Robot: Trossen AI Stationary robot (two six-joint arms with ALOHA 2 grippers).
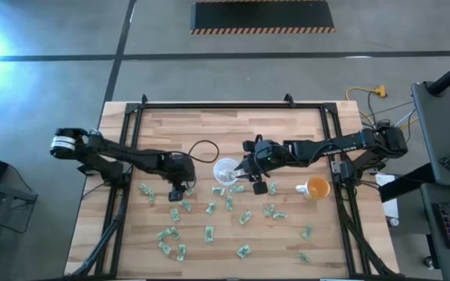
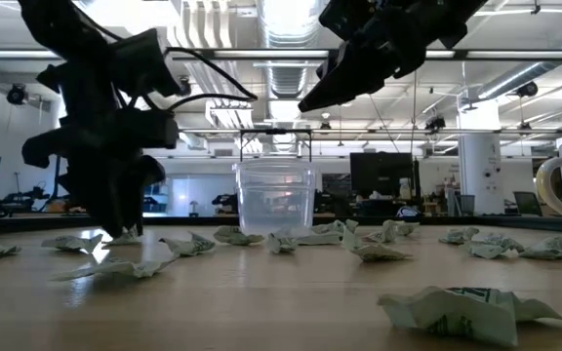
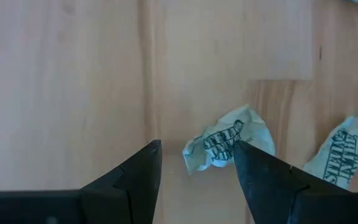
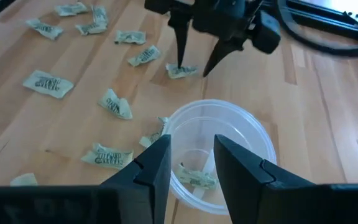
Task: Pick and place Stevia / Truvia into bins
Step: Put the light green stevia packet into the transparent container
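- Stevia packets (image 1: 209, 232) lie scattered over the near half of the wooden table (image 1: 233, 125), most of them crumpled; one already sits in the bottom of the translucent cup (image 4: 219, 146), which stands near the table's middle
- they look feather-light, soft and limp, likely to crease and slide on the smooth wood rather than resist; my judgement is that a raised fold or a puckered middle gives the fingers more to bite than a flat edge
- the left gripper (image 3: 197, 165) hangs low over the table with its fingers apart, one crumpled packet (image 3: 229, 144) lying between and just past the tips, not yet pinched
- a second packet (image 3: 345, 155) lies just beside that one and could get dragged along
- the right gripper (image 4: 191, 158) hovers over the cup's mouth, fingers apart with nothing visible between them
- the cup looks thin and light, so a nudge might tip it; packets crowd close around its base
- an orange cup (image 1: 316, 188) stands off to the right, clear of both arms
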